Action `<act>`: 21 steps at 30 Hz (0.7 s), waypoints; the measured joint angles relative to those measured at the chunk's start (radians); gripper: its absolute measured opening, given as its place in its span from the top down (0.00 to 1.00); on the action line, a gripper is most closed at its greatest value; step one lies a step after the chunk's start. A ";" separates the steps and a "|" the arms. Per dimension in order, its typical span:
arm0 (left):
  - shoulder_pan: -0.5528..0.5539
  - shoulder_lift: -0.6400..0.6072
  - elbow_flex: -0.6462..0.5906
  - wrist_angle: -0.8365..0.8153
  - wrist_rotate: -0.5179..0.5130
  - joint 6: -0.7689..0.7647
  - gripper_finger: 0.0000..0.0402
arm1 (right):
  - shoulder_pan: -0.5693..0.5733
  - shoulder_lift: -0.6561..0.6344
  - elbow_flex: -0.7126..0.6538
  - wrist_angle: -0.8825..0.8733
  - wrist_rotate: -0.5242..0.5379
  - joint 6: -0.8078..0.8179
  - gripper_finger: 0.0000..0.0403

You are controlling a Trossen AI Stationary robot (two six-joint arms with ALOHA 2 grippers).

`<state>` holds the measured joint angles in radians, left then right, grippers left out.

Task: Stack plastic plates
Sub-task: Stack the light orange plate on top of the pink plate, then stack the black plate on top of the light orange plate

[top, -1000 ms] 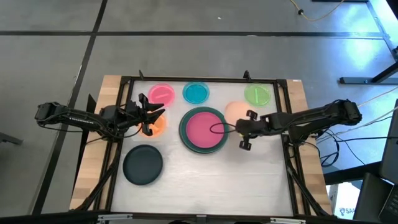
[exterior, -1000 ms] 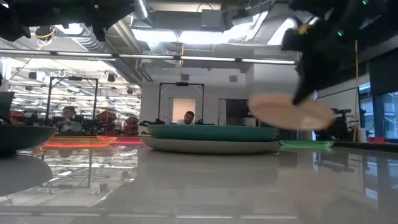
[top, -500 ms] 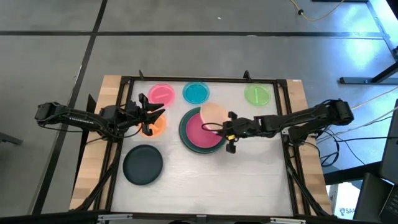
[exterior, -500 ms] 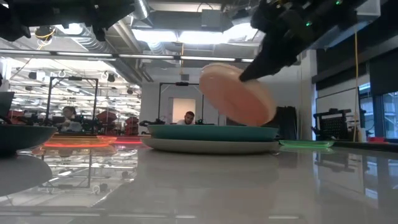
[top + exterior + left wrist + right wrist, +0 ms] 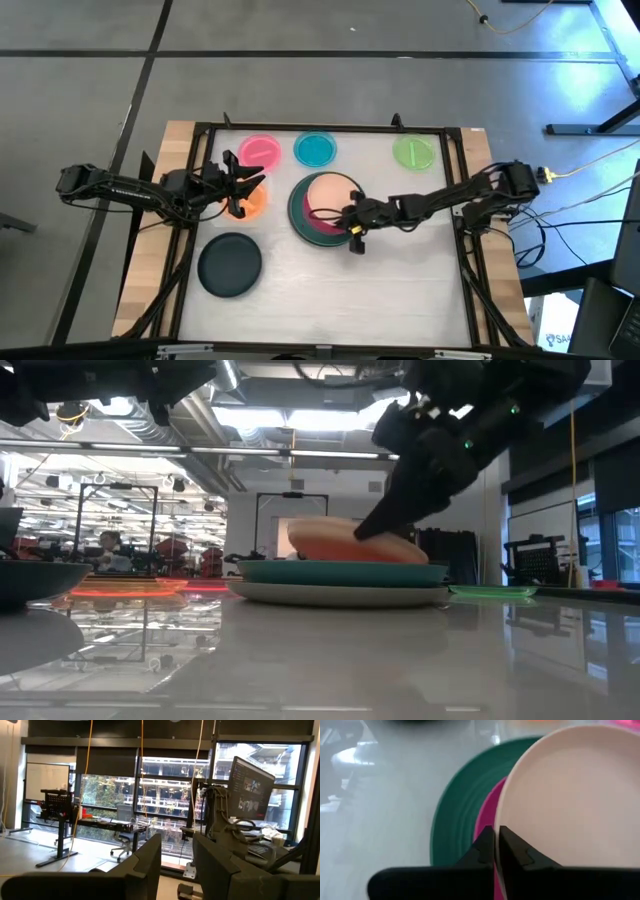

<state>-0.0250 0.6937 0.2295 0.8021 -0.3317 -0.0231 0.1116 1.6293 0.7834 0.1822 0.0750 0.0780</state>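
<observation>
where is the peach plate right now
In the high view, the peach plate sits mid-table over the magenta plate on the teal plate, gripped by the right gripper.

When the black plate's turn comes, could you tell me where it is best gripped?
Probably by its raised rim: the black plate lies flat and alone on the table, so any edge is open. The idle left gripper is nearer, so the edge facing it seems easiest.

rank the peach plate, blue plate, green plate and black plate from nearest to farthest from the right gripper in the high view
1. Peach plate: pinched at its rim by the right gripper, over the centre stack.
2. Blue plate: at the far edge, above the stack in the picture.
3. Green plate: far right corner.
4. Black plate: near left side.
</observation>
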 joint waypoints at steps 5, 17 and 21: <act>0.000 0.000 0.000 0.000 0.000 0.000 0.74 | 0.000 0.033 0.000 0.005 -0.020 0.016 0.99; 0.000 0.001 0.000 0.000 0.007 -0.018 0.74 | -0.001 0.013 0.037 -0.112 -0.111 0.017 0.69; -0.003 0.027 0.004 -0.001 0.011 -0.019 0.74 | 0.021 -0.100 0.053 -0.201 -0.129 -0.020 0.62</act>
<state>-0.0280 0.7203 0.2337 0.8011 -0.3211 -0.0419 0.1321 1.5297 0.8368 -0.0189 -0.0544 0.0578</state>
